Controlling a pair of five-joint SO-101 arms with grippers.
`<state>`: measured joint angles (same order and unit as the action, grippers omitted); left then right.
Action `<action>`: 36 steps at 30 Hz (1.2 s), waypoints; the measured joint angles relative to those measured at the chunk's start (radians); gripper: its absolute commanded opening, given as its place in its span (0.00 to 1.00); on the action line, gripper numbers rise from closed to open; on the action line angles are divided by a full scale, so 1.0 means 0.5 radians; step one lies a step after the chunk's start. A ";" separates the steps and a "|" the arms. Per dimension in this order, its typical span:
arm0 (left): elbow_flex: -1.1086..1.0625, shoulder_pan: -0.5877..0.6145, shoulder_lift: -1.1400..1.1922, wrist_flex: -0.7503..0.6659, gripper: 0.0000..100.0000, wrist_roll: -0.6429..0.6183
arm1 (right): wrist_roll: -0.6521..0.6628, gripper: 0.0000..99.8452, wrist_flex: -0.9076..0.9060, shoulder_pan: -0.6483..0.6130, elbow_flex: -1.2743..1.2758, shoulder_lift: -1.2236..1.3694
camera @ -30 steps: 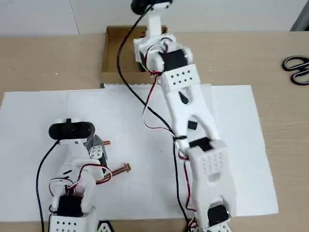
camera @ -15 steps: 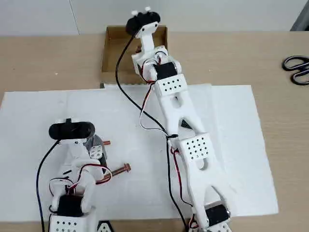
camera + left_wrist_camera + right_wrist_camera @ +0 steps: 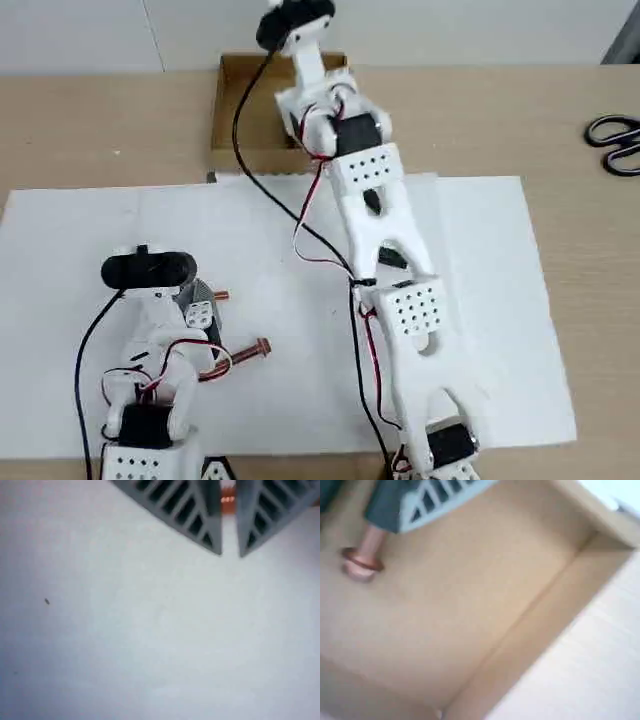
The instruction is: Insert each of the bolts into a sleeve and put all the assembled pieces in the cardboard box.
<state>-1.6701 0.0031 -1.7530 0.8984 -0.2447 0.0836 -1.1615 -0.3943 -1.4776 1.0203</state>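
Right claw (image 3: 400, 507) pinches a dark sleeve (image 3: 382, 505) with copper bolt (image 3: 362, 560) inside the brown cardboard box (image 3: 217, 110), upper centre; left claw (image 3: 230, 550) is empty over a second copper bolt (image 3: 227, 500); third copper bolt (image 3: 250, 350) loose, lower left; two judged undelivered.

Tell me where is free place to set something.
Free: white sheet between left arm and right arm; bare table between that arm and scissors; cardboard box floor beside the piece in the right gripper. Crowded: bolts by the left gripper.
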 measured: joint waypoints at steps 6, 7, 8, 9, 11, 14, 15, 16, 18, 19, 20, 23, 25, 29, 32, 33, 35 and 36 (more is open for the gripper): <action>0.000 0.000 0.000 0.000 0.01 0.000 | -0.061 0.22 -0.485 0.028 -0.015 -0.245; 0.000 0.000 0.000 0.000 0.01 0.000 | -0.080 0.19 -0.571 0.040 -0.025 -0.252; 0.000 0.000 0.000 0.000 0.01 0.000 | -0.101 0.17 -0.660 0.049 -0.025 -0.252; 0.000 0.000 0.000 0.000 0.01 0.000 | -0.123 0.15 -0.758 0.058 -0.025 -0.252; 0.000 0.000 0.000 0.000 0.01 0.000 | -0.169 0.10 -0.976 0.068 -0.025 -0.252; 0.000 0.000 0.000 0.000 0.01 0.000 | -0.245 0.06 -1.096 0.089 -0.025 -0.252; 0.000 0.000 0.000 0.000 0.01 0.000 | -0.267 0.06 -1.111 0.101 -0.025 -0.252; 0.000 0.000 0.000 0.000 0.01 0.000 | -0.279 0.05 -1.123 0.110 -0.025 -0.252; 0.000 0.000 0.000 0.000 0.01 0.000 | -0.285 0.05 -1.129 0.114 -0.025 -0.252; 0.000 0.000 0.000 0.000 0.01 0.000 | -0.292 0.05 -1.129 0.110 -0.025 -0.252; 0.000 0.000 0.000 0.000 0.01 0.000 | -0.292 0.05 -1.129 0.110 -0.021 -0.252; 0.000 0.000 0.000 0.000 0.01 0.000 | -0.261 0.05 -1.135 0.126 0.083 -0.307; 0.000 0.000 0.000 0.000 0.01 0.000 | -0.218 0.05 -1.135 0.129 0.236 -0.399; 0.000 0.000 0.000 0.000 0.01 0.000 | -0.117 0.05 -1.135 0.132 0.743 -0.681; 0.000 0.000 0.000 0.000 0.01 0.000 | -0.080 0.05 -1.135 0.135 1.145 -0.884; 0.000 0.000 0.000 0.000 0.01 0.000 | -0.055 0.05 -1.135 0.138 1.234 -0.918; 0.000 0.000 0.000 0.000 0.01 0.000 | 0.058 0.05 -1.135 0.144 1.350 -0.945; 0.000 0.000 0.000 0.000 0.01 0.000 | 0.138 0.06 -1.135 0.147 1.384 -0.945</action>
<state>-1.6701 0.0031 -1.7530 0.8984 -0.2447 0.1527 -1.7292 -0.3207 -0.7856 0.5478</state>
